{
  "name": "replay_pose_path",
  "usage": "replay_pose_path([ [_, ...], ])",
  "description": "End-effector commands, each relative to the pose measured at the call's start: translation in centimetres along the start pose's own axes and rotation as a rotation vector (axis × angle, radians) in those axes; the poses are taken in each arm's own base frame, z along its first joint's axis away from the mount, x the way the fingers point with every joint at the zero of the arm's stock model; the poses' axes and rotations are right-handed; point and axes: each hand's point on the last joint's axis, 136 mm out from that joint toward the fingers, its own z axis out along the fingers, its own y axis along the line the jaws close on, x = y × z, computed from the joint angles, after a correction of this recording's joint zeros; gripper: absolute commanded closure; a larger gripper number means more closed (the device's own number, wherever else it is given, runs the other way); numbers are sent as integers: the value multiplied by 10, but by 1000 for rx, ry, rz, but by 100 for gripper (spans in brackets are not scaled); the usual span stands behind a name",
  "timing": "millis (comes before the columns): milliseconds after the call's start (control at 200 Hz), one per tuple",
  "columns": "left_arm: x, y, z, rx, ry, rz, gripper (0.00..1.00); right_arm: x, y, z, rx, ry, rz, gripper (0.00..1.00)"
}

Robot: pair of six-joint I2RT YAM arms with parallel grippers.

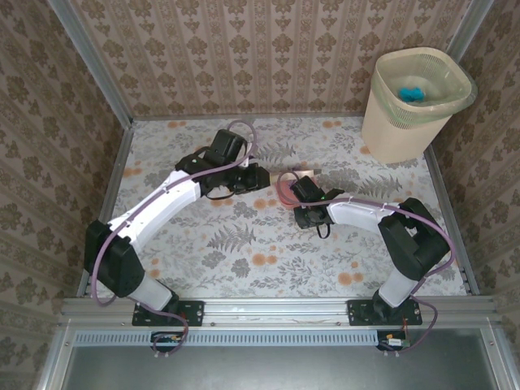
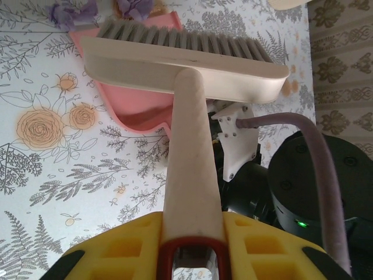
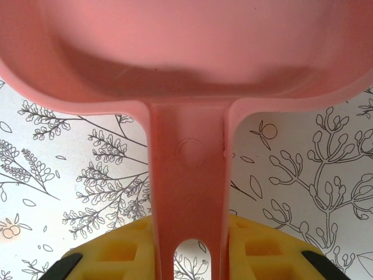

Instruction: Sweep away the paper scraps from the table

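My left gripper [image 2: 192, 248] is shut on the cream handle of a brush [image 2: 189, 64]. Its grey bristles are held above the pink dustpan [image 2: 137, 111]. Two purple paper scraps [image 2: 71, 10] lie just past the bristles at the pan's far edge, on the leaf-print table [image 2: 46, 175]. From the other side, my right gripper [image 3: 189, 251] is shut on the handle of the dustpan [image 3: 186, 52], which sits low over the table. From above, the left gripper [image 1: 250, 177] and the right gripper [image 1: 302, 193] meet near the table's middle.
A cream waste basket [image 1: 414, 101] stands at the back right corner with a teal-blue wad inside. Patterned walls close off the back and both sides. My right arm [image 2: 309, 186] sits close beside the brush handle. A metal rail [image 1: 276, 309] runs along the near edge.
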Motion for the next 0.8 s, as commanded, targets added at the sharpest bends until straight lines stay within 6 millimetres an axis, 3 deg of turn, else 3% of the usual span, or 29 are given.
replay_pose_path([
  [0,-13,3,-11,-6,-56,-11,100,8,-12,-1,37,13,15,100],
  [400,-42,40,-21,-133,-158,-63,100,9,-1,-13,-26,31,22,100],
  [570,-45,51,-16,-199,-149,-55,100,13,9,-23,-68,104,27,100],
  [795,-39,57,0,-222,-97,-42,100,32,8,-36,-69,159,-10,100],
])
